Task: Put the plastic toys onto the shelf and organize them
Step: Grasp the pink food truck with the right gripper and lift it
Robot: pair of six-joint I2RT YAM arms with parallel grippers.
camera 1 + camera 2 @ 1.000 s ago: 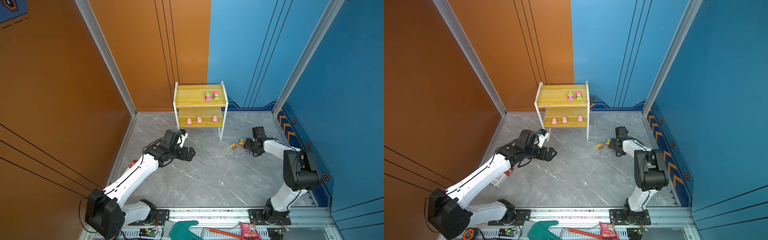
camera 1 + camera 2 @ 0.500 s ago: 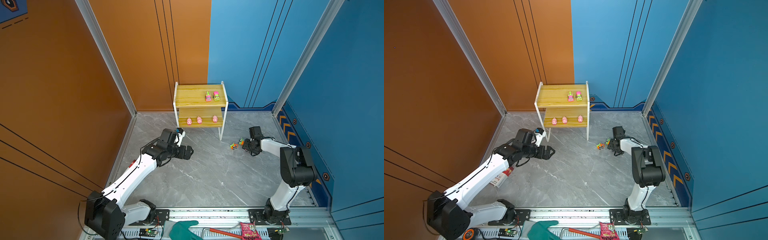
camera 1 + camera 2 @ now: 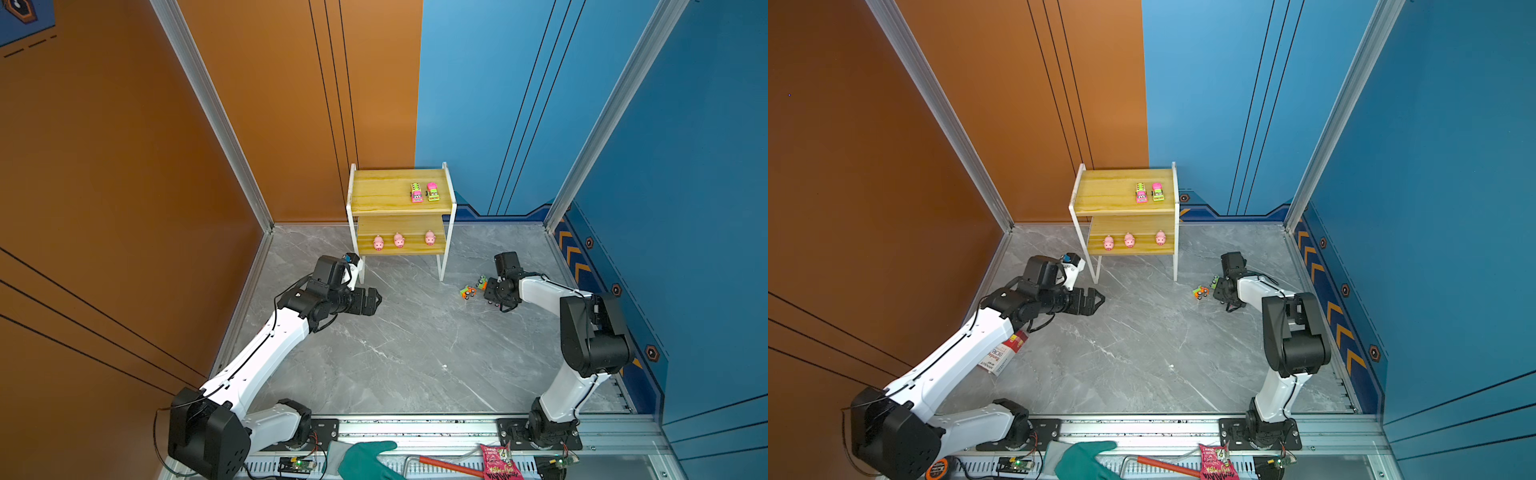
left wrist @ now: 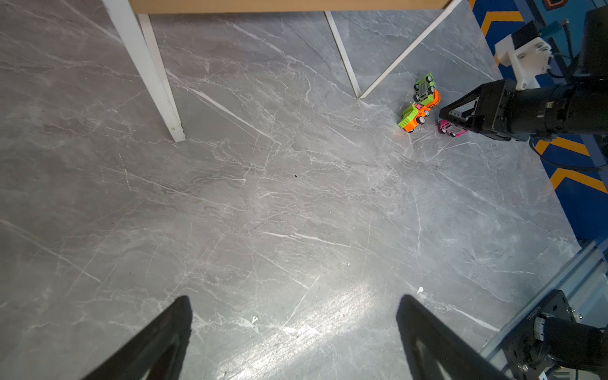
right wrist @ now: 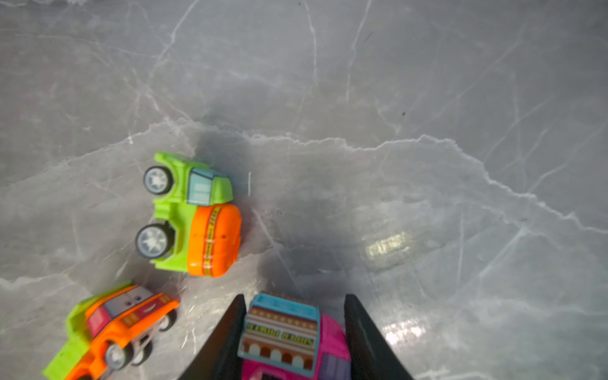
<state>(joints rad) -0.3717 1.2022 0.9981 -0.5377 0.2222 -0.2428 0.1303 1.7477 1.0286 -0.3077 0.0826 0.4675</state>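
The shelf stands at the back wall with two neon trucks on its top board and three pink pigs on the lower one. Right of it on the floor lie an orange-and-green truck and a green-and-orange truck tipped on its side. My right gripper is down at the floor beside them, its fingers pressed on both sides of a pink truck with a blue top. My left gripper hovers open and empty, left of the shelf's front leg.
The blue side wall runs close behind the right gripper. A teal glove, a red-handled tool and a pink snack packet lie on the front rail. A printed box lies under the left arm.
The right gripper's jaws have narrowed onto the pink truck. The right arm's elbow shifted slightly left. The left arm drifted back a little, still open.
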